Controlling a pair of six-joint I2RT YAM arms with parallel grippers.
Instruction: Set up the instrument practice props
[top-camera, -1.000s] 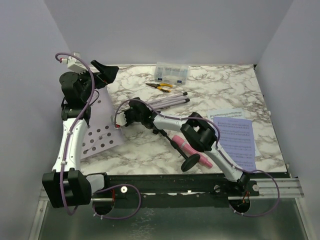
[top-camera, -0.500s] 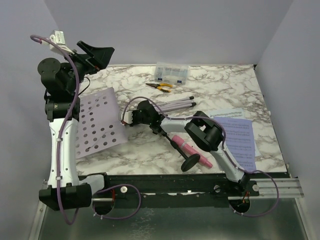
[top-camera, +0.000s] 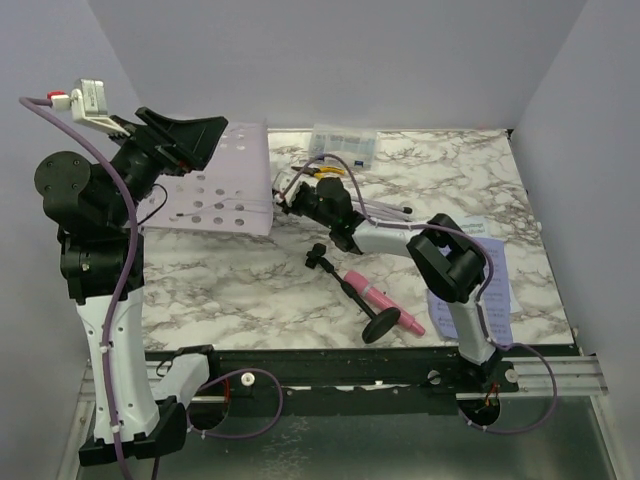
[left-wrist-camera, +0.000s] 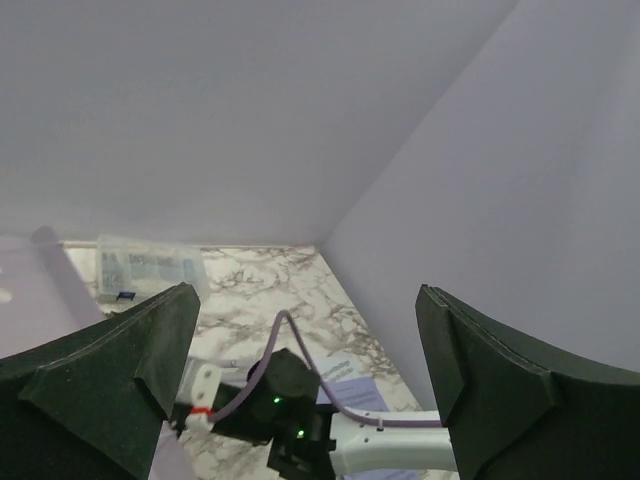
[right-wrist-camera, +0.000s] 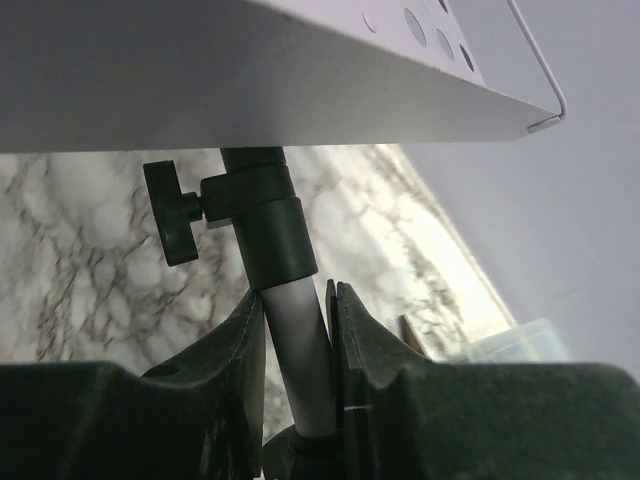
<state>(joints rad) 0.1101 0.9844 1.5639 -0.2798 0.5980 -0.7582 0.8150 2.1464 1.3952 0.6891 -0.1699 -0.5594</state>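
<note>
The lilac perforated music-stand plate is raised off the table at the back left, its face tilted up. My right gripper is shut on the stand's pale pole, just below the black collar and its knob. The plate's underside fills the top of the right wrist view. My left gripper hangs high above the plate's left end, open and holding nothing. The pink toy microphone lies flat with its black round base. The lavender sheet-music page is partly hidden by my right arm.
A clear plastic compartment box stands at the back, with yellow-handled pliers just in front of it. The box also shows in the left wrist view. Lilac walls close in the table on three sides. My right arm stretches across the middle.
The right gripper has carried the stand back and up, so the plate swung from lying at the front left to raised at the back. The left arm rose higher, staying open.
</note>
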